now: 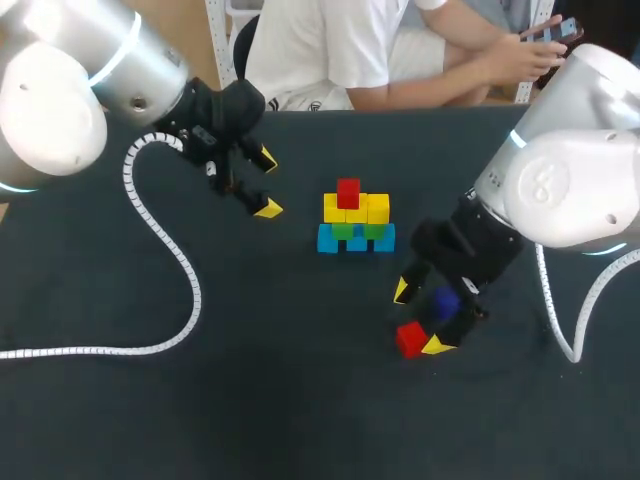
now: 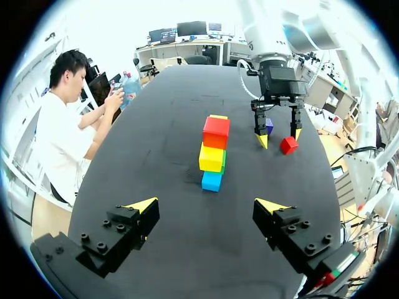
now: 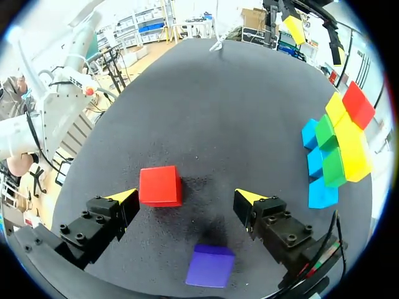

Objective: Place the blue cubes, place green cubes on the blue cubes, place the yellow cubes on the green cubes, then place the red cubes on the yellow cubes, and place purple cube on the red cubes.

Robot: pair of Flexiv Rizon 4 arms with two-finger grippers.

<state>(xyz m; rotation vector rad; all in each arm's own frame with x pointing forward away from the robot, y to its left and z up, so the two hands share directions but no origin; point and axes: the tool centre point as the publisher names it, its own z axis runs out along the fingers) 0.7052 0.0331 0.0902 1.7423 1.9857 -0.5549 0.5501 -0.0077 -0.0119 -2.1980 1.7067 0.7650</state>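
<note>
Now the left jaws and right jaws are spread wide; a red cube (image 3: 160, 185) sits by the right jaws. A purple cube (image 3: 212, 266) is near.

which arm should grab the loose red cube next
Right. The right tool, open, has the loose red cube beside one fingertip. The left tool, also open, is away on the other side of the stack of coloured cubes.

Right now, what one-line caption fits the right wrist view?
Open right gripper hovers by a loose red cube, a purple cube under it, the unfinished cube stack off to one side.
</note>
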